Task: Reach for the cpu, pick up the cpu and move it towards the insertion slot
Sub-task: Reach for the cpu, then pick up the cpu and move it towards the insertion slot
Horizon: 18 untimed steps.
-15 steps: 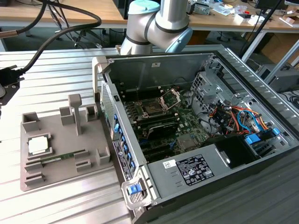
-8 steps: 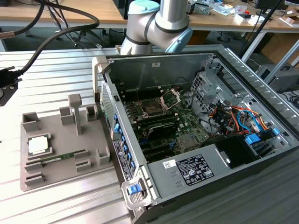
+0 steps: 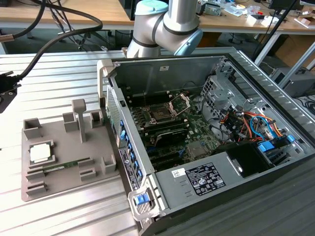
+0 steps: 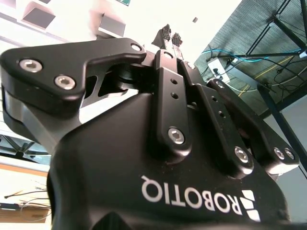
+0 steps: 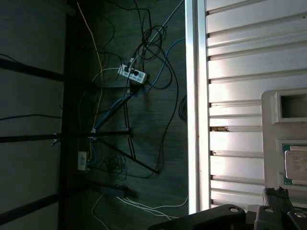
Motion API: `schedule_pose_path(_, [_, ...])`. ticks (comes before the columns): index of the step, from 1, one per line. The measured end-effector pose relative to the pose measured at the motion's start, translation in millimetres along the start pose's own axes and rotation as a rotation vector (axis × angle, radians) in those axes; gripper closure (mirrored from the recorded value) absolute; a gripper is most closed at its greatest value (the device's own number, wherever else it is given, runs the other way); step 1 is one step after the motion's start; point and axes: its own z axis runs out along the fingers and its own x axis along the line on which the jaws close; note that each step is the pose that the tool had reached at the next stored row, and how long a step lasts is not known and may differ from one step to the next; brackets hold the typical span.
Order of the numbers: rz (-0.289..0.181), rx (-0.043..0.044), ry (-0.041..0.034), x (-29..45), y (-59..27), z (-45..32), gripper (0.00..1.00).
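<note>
On the exterior view's left, the cpu (image 3: 40, 153), flat and square with a silvery-white top and pale tan rim, lies in the grey tray (image 3: 64, 145) on the bench (image 3: 54, 78). Further right, the insertion slot (image 3: 160, 114) sits well apart. In the second wrist view the tool (image 4: 171, 35) is clenched on nothing.

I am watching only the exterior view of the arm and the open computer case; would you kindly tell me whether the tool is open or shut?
Observer: Shut. In the second wrist view the tool has its fingertips together, with nothing between them.
Operator: Thank you. How does it stand to the cpu?
Observer: In the first wrist view its tips appear close beside the cpu, apart from it and not touching.
Operator: What else does that camera take in?
Observer: Past the edge of the ribbed table it sees a dark floor with loose cables and a power strip.
</note>
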Motion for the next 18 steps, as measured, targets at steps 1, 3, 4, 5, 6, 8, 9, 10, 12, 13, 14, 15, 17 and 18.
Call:
schedule_pose_path(1, [0.000, -0.0001, -0.0001, 0.3, 0.0, 0.3, 0.90])
schedule_pose_path(3, [0.000, -0.0001, -0.0001, 1.4, 0.0, 0.9, 0.90])
schedule_pose_path(4, [0.000, -0.0001, -0.0001, 1.6, 0.0, 1.1, 0.90])
schedule_pose_path(5, [0.000, -0.0001, 0.0000, 1.9, 0.0, 1.2, 0.90])
schedule_pose_path(6, [0.000, -0.0001, -0.0001, 2.2, 0.0, 1.4, 0.90])
schedule_pose_path(8, [0.000, -0.0001, -0.0001, 3.0, 0.0, 1.9, 0.90])
schedule_pose_path(9, [0.000, -0.0001, 0.0000, 3.6, 0.0, 2.2, 0.90])
schedule_pose_path(10, [0.000, -0.0001, 0.0000, 4.2, 0.0, 2.6, 0.90])
schedule_pose_path(12, [0.000, -0.0001, 0.0000, 5.4, 0.0, 3.3, 0.90])
schedule_pose_path(13, [0.000, 0.0000, 0.0000, 5.6, 0.0, 3.4, 0.90])
schedule_pose_path(14, [0.000, -0.0001, 0.0000, 6.0, 0.0, 3.7, 0.90])
schedule_pose_path(15, [0.000, 0.0000, 0.0000, 6.6, 0.0, 4.0, 0.90])
schedule_pose_path(17, [0.000, -0.0001, -0.0001, 7.4, 0.0, 4.5, 0.90])
schedule_pose_path(18, [0.000, -0.0001, -0.0001, 7.8, 0.0, 4.8, 0.90])
